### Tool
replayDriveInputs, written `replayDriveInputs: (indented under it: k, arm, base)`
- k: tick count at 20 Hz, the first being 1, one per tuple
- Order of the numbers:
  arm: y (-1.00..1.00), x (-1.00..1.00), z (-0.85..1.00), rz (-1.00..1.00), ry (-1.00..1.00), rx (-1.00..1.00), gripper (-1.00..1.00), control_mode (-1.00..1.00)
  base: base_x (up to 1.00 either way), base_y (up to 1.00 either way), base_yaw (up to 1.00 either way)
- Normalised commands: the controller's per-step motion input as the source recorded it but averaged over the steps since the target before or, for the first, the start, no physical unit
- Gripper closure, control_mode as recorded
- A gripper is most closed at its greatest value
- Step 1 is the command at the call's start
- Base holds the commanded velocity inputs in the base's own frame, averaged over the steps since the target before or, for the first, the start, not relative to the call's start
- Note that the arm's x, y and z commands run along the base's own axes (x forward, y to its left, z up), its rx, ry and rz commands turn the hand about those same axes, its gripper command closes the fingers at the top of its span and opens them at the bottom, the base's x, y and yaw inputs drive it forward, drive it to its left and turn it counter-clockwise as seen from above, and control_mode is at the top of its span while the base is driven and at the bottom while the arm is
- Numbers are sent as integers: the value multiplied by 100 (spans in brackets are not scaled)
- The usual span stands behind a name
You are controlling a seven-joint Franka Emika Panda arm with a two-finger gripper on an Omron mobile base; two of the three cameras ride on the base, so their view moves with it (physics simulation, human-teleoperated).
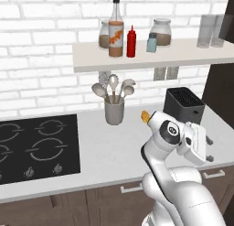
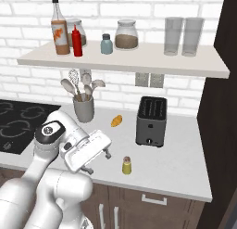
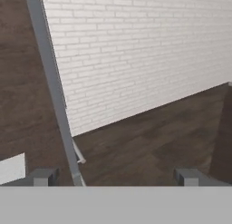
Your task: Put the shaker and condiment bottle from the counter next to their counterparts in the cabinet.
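- Nearest you, the gripper hangs off the front edge of the counter, its fingers spread as wide as they go and nothing between them. The hand view looks out over dark wood floor at a white brick wall, so the tool is not yet aimed at anything.
- Just beyond it, the shaker stands upright on the counter near the front edge, ahead of the toaster: a small yellow-olive cylinder with a dull cap, smooth and round, likely to roll if you tip it.
- I judge the shaker is not yet in hand. Your next move calls for turning the wrist back toward the counter, coming down over the shaker and closing squarely across its body.
- Farther back sit an orange pastry-like thing, too small to name, and a grey utensil crock.
- Farthest, on the pale matte shelf board of the cabinet, the red condiment bottle with its tapered nozzle already stands just beside the glass bottle. The pale blue shaker stands with bare shelf around it for its partner.
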Motion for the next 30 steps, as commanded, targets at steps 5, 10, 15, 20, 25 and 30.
replayDriveInputs:
  k: [5,10,15,20,25,30]
  arm:
    - [-26,-1,-65,7,0,-4,-100,-100]
    - [-10,2,-14,4,-1,0,-100,-100]
    - [0,12,0,5,-1,0,-100,-100]
    - [0,34,-9,10,0,0,-100,-100]
    - [0,49,-30,10,0,0,-100,-100]
    - [0,28,-47,2,0,-4,-100,-100]
  base:
    - [0,0,0]
    - [0,0,0]
    - [0,0,0]
    - [0,0,0]
    - [0,0,0]
    - [0,0,0]
